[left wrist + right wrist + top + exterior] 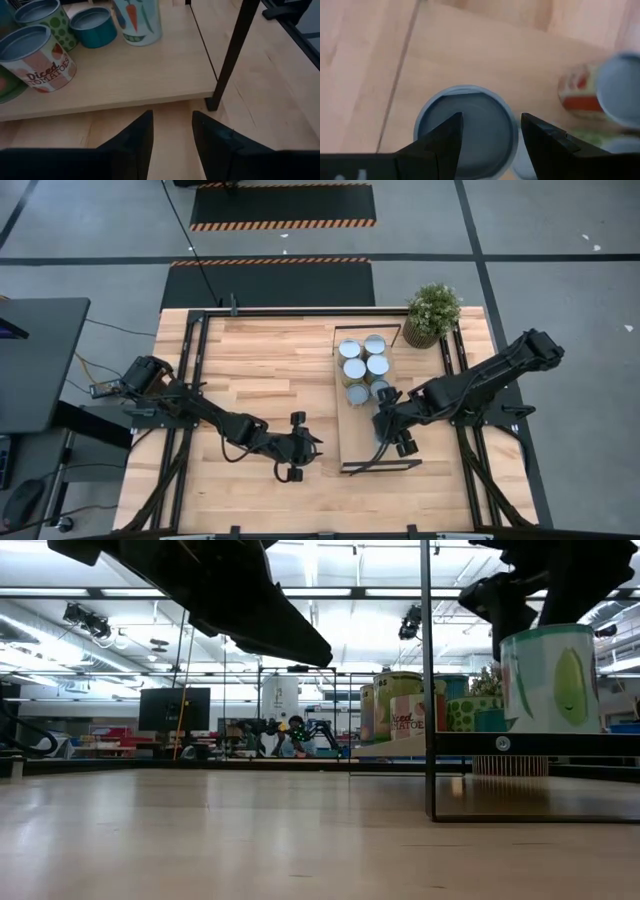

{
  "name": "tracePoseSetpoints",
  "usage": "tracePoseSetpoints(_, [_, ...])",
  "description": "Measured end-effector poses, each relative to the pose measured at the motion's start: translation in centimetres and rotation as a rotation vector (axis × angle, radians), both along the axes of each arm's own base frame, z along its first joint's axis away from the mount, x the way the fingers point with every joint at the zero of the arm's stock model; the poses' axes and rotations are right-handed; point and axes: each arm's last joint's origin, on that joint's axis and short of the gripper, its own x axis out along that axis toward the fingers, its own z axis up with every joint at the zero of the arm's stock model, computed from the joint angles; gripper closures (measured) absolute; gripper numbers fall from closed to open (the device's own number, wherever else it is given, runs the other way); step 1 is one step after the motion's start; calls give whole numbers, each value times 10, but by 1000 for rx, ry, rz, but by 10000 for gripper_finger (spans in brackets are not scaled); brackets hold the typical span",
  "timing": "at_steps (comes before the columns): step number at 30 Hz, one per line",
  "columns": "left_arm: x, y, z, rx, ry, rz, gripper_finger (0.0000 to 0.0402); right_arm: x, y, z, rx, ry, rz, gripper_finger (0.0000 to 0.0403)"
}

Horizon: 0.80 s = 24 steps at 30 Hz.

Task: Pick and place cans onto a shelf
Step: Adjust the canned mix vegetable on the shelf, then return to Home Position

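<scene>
We have the right gripper (490, 137) about half open, directly over a can (465, 131) on the shelf (352, 435), though whether it grips we cannot tell. If it lifts off-centre, that can could tip into its neighbours (362, 358). The left gripper (297, 446) waits partly open and empty beside the shelf.

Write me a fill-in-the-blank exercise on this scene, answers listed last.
1. The round-topped cans stand on the light-wood ____.
2. The potted green plant sits at the table's far ____ corner.
3. The left gripper hovers over bare ____, holding nothing.
4. The ____ gripper is over the shelf.

Answers: shelf; right; tabletop; right
</scene>
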Motion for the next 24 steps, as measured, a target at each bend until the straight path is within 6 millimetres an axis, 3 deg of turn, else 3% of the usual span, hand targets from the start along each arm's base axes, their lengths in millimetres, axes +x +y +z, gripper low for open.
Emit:
tracePoseSetpoints(7, [0,0,0,0,0,-1,260,-15,-8,6,-79,40,-57,193])
tracePoseSetpoints(16, [0,0,0,0,-1,-1,260,-15,-8,8,-61,24,-78,193])
tracePoseSetpoints(24, [-3,-1,8,-13,-14,-12,260,-24,-5,48,-37,-130,-105,193])
